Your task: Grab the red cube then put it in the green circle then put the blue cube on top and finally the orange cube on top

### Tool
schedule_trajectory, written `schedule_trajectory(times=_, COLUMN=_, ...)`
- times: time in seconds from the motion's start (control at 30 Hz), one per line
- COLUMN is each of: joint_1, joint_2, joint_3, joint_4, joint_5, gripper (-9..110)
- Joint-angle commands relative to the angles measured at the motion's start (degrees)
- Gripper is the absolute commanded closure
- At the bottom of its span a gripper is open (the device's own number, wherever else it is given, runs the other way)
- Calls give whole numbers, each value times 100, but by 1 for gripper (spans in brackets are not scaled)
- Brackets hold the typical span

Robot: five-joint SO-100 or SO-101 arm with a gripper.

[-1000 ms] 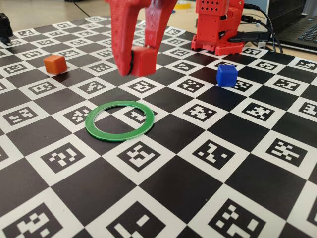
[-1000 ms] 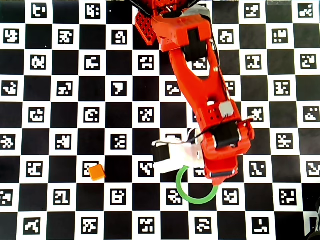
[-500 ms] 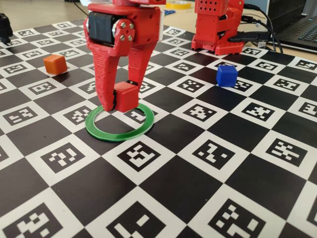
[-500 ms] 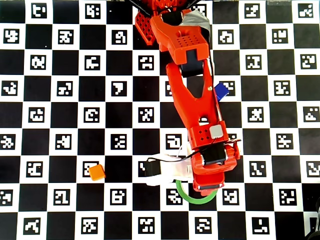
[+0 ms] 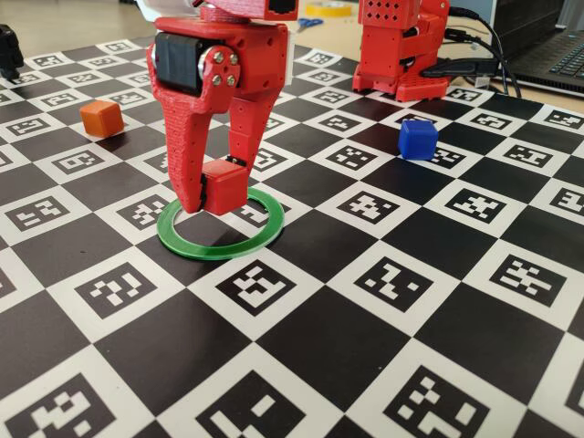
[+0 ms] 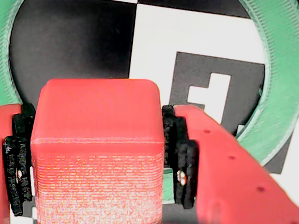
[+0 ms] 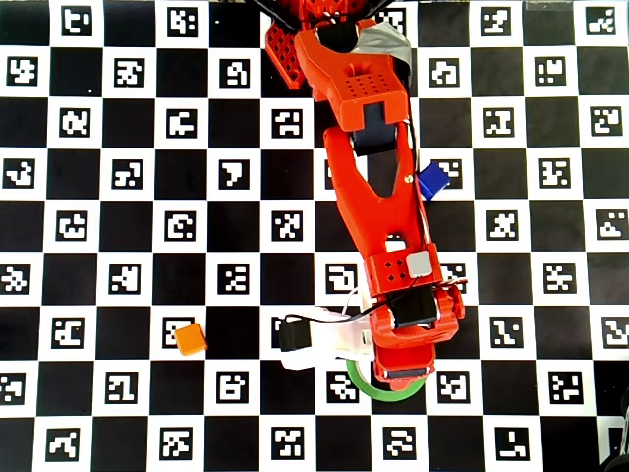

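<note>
In the fixed view, reading from the left edge, the small bright orange plastic cube [image 5: 100,118] rests on the black-and-white marker-patterned board [image 5: 438,310] in the upper left, well apart from everything else and untouched.

Left of centre, the red two-finger gripper [image 5: 212,193] hangs over the thin flat green plastic ring [image 5: 220,224]. The jaws stand closed on the small matte red plastic cube [image 5: 224,185], one finger against each side face; the wrist view shows the black pads [image 6: 180,158] pressed to the cube [image 6: 98,149], with the ring's open centre directly below. The cube appears just above the board or barely touching; which cannot be told.

In the upper right, the small deep-blue plastic cube [image 5: 418,139] sits on the board, untouched.

Assessment: the first placement is nearly complete. Release remains, then stacking blue, then orange.
</note>
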State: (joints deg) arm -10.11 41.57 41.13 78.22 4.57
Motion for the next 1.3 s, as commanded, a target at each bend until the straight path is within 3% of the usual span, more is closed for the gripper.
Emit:
schedule_trajectory(times=0.0, joint_1=114, joint_2=229, joint_3=-97, joint_4=-62, joint_5=-97, gripper=91)
schedule_trajectory(times=0.77, joint_1=123, joint_2=466, joint_3=510, joint_4=-237, joint_5=-88, gripper=91)
schedule_trajectory(times=0.83, joint_1=123, joint_2=475, joint_3=510, joint_4=-237, joint_5=-62, gripper=86)
schedule_trajectory(times=0.93, joint_1=132, joint_2=510, joint_3=510, joint_4=-237, joint_5=-9, gripper=70)
schedule_trajectory(times=1.07, joint_1=141, joint_2=562, joint_3=519, joint_4=-220, joint_5=88, gripper=64)
schedule_trajectory(times=1.13, joint_1=149, joint_2=633, joint_3=519, joint_4=-141, joint_5=193, gripper=55)
schedule_trajectory(times=1.27, joint_1=158, joint_2=826, joint_3=519, joint_4=-26, joint_5=281, gripper=53)
